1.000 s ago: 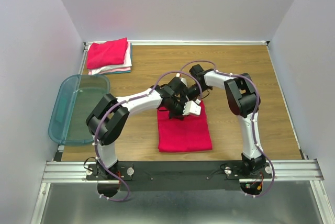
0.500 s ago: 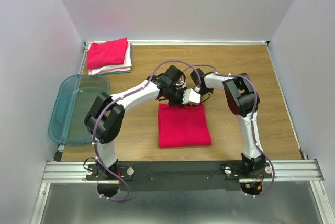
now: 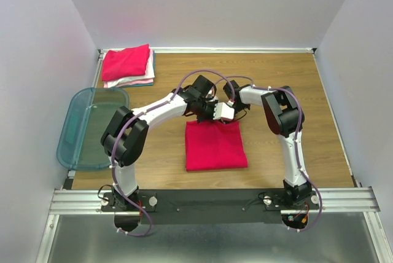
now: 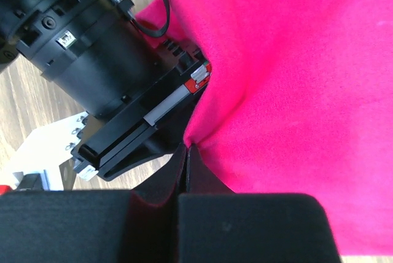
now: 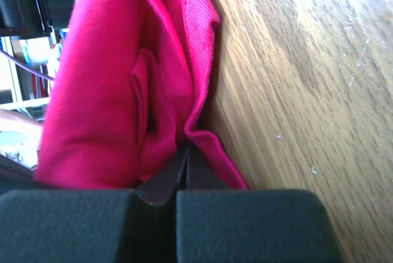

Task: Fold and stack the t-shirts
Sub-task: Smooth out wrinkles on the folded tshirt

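Note:
A bright red-pink t-shirt (image 3: 216, 146) lies folded as a flat rectangle in the middle of the table. My left gripper (image 3: 207, 117) and right gripper (image 3: 231, 113) sit side by side at its far edge. In the left wrist view the left gripper (image 4: 186, 147) is shut on a pinch of the shirt's cloth (image 4: 288, 91), with the right arm's body just beside it. In the right wrist view the right gripper (image 5: 186, 147) is shut on the shirt's hemmed edge (image 5: 166, 60), low over the wood. A stack of folded t-shirts (image 3: 128, 65), red-pink on top with white and pale teal beneath, lies at the back left.
A translucent teal plastic bin (image 3: 91, 128) sits at the left edge of the table. White walls close in the back and both sides. The two arms cross close together above the shirt's far edge.
My left gripper has moved from over the shirt back to its far edge. The shirt's near edge has slid a little away from the arm bases.

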